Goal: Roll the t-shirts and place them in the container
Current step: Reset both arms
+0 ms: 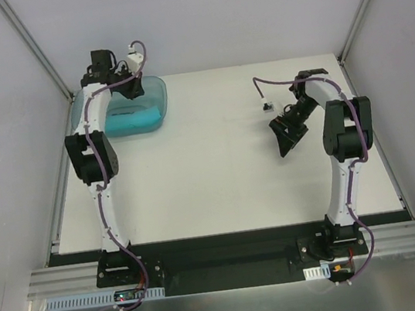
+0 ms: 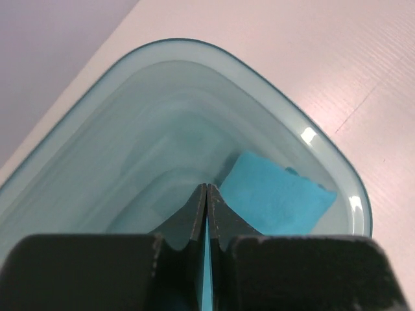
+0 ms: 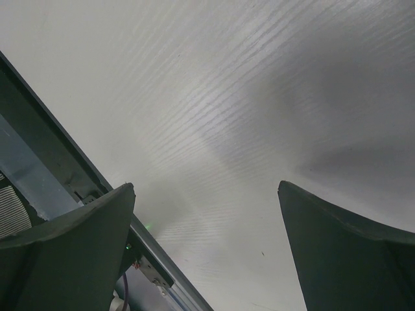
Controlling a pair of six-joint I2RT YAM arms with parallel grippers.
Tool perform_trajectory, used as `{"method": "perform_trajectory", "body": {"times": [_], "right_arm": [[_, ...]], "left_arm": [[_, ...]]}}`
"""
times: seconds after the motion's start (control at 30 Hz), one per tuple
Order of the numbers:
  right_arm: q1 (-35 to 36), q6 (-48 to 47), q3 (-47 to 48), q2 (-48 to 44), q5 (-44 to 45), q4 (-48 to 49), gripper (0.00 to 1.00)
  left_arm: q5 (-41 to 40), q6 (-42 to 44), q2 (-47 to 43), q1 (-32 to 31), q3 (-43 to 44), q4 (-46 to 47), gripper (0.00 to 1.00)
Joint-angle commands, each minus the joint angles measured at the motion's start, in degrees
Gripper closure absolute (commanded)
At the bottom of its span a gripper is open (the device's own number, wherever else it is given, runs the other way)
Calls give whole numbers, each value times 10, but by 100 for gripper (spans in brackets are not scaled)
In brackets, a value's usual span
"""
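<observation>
The teal t-shirt [image 1: 133,120] lies bunched inside a translucent blue-green tub [image 1: 160,94] at the table's far left. In the left wrist view the t-shirt [image 2: 275,194] fills the tub's right corner, below the rim [image 2: 194,46]. My left gripper [image 1: 129,86] hangs over the tub's far side. Its jaws [image 2: 207,189] are shut tip to tip, with nothing seen pinched at the tips. My right gripper [image 1: 286,140] hovers over bare table at the right, far from the tub. Its fingers [image 3: 343,253] stand wide apart around nothing.
A small white connector [image 1: 266,106] on a purple cable is plugged in at the right gripper, above the table. An aluminium frame rail [image 3: 45,155] runs along the table edge in the right wrist view. Grey enclosure walls stand on both sides and at the back.
</observation>
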Motion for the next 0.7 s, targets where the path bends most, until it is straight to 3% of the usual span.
{"method": "perform_trajectory", "body": {"times": [0.0,0.17,0.47,0.57,0.67], "right_arm": [[1,-4,7,-27,-11,-175,4],[5,1,-3,-30,-4,-168,4],[10,1,8,-19,-3,-168,4],[10,1,22,-12,-4,-168,4],[10,1,40,-14,-6,-169,4]], "left_arm": [[-66,-87,39,-33,10,26,100],[-50,-82,36,-37,-24,27,100],[-3,-9,-77,-30,-232,27,100],[4,-22,-79,-30,-222,27,96],[10,-37,-75,-32,-172,27,82]]}}
